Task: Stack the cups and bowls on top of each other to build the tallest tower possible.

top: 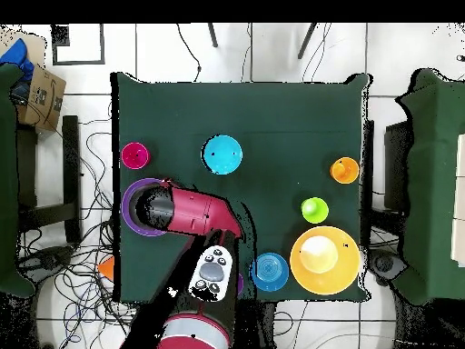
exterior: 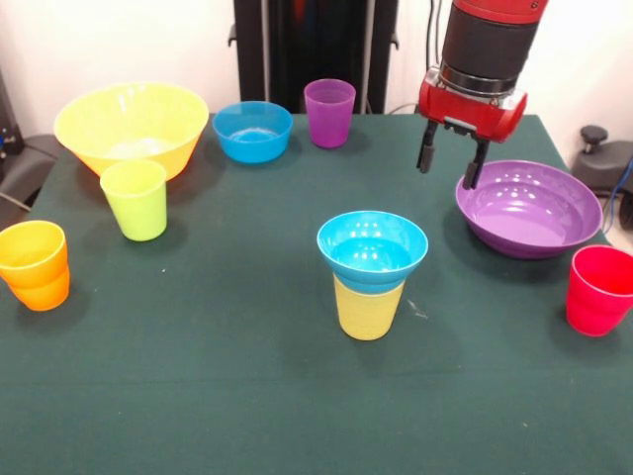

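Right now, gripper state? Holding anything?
Gripper: jaws open, holding nothing, hanging by the left rim of the purple bowl.

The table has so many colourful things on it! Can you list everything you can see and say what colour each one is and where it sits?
Front-view sides.
Tower: one, a blue bowl seated in a yellow cup, table centre.
Loose blue bowl: one, far side.
Purple cup: one, far side, right of that bowl.
Yellow bowl: one, large, far left.
Green cup: one, lime, in front of the yellow bowl.
Orange cup: one, left edge.
Purple bowl: one, wide, right side.
Red cup: one, right edge.
Table: one, dark green.
Gripper: one, red and black, open, by the purple bowl's left rim.
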Action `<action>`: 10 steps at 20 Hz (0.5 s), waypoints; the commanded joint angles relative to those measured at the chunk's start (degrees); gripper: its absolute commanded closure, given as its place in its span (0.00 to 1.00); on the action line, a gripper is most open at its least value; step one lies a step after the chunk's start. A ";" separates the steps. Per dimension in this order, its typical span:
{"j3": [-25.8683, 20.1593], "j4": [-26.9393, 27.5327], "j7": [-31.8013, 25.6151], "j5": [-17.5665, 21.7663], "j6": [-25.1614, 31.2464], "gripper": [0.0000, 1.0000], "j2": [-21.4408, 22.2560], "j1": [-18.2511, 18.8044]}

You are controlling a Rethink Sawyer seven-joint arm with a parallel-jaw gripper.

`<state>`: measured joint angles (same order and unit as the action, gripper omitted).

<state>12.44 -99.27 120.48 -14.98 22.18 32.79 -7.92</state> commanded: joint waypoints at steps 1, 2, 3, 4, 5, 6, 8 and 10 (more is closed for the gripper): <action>-6.36 -1.52 2.18 4.37 -3.14 0.00 -2.58 0.74; -6.43 -1.56 2.11 4.40 -3.29 0.00 -2.65 0.85; -6.57 -1.68 1.95 4.47 -3.45 0.00 -2.68 1.05; -6.62 -1.72 1.88 4.51 -3.55 0.00 -2.69 1.11; -6.62 -1.54 1.77 4.56 -3.56 0.00 -2.83 1.23; -6.64 -1.48 1.77 4.58 -3.70 0.00 -2.93 1.26; -6.70 -1.65 1.80 4.61 -3.79 0.00 -2.81 1.16; -6.68 -1.71 1.85 4.60 -3.81 0.00 -2.74 1.07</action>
<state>12.32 -99.30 120.48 -14.98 21.13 32.79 -7.67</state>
